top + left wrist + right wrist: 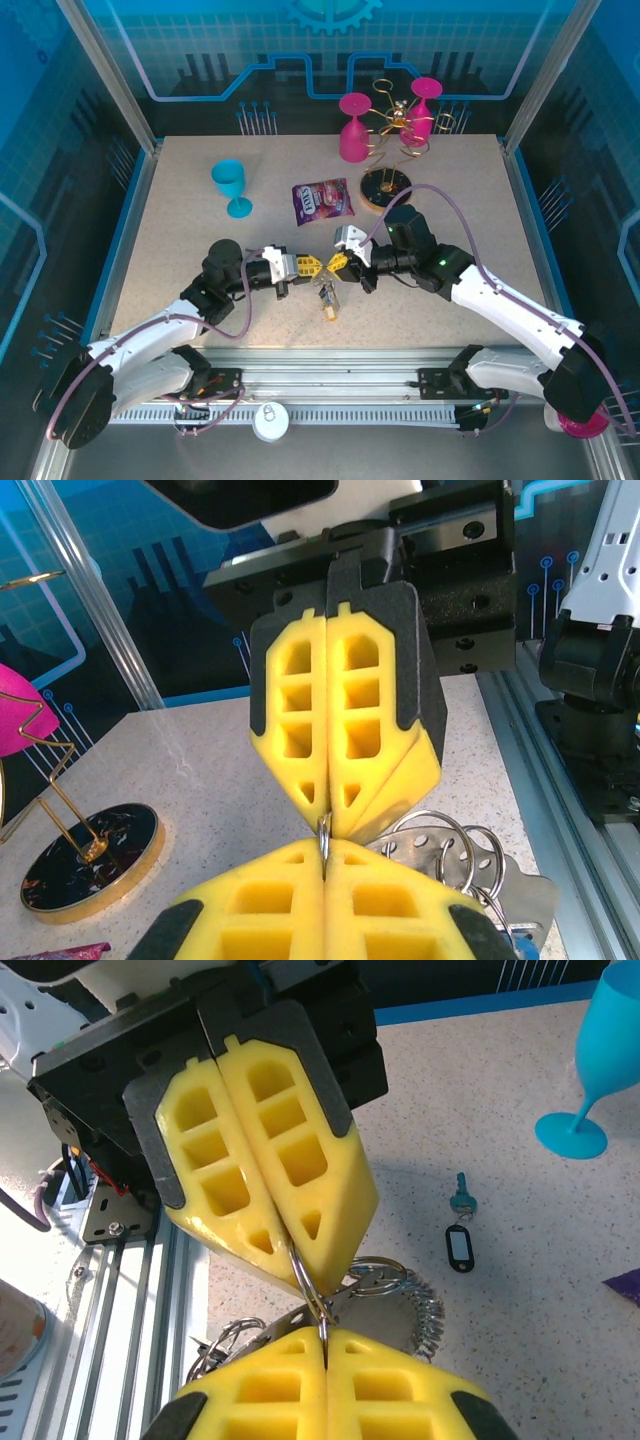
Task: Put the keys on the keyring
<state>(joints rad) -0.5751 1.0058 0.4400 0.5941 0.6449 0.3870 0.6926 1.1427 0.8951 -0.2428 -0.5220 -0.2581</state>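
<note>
Now left claw [316, 266] and right claw [334, 264] both pinch the keyring [308, 1285].

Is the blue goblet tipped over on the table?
No, the blue goblet stands upright on its foot.

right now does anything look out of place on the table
A key with a black tag lies alone on the table, apart from the keyring that the left gripper and right gripper both pinch.
</note>
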